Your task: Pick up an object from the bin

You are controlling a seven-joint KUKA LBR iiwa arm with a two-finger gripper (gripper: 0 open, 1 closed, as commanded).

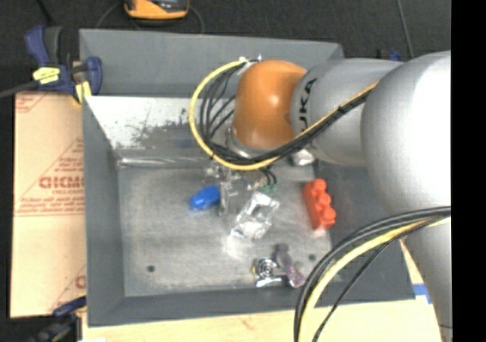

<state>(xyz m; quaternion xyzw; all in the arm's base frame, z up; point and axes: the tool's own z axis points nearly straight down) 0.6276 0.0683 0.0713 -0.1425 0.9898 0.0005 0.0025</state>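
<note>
Reaches in from 3 o'clock and hangs the gripper (223, 193) low near the middle of the bin (102, 204), under an orange wrist cover (266, 105) ringed by yellow and black cables (199, 109). Cannot tell whether spread or pressed together, being hidden from above by the wrist. Just at 9 o'clock of the gripper, on the bin floor a little toward 9 o'clock of centre, a small blue piece (203, 199); cannot tell whether touching or barely apart. Lies flat, with the long axis running roughly from 8 to 2 o'clock and the 2 o'clock end toward the gripper; too small to say which end is the front. Just beside the gripper at 5 o'clock, on the far side from the blue piece and not between the two, a crumpled clear plastic thing (254, 220) with a green bit (266, 190) at its 12 o'clock edge. Well apart at 3 o'clock, a red toy brick (320, 204), long axis near 12 to 6 o'clock. Near the 6 o'clock wall, a shiny metal piece (267, 270) touching a small purple bit (295, 278) at its 3 o'clock side.
</note>
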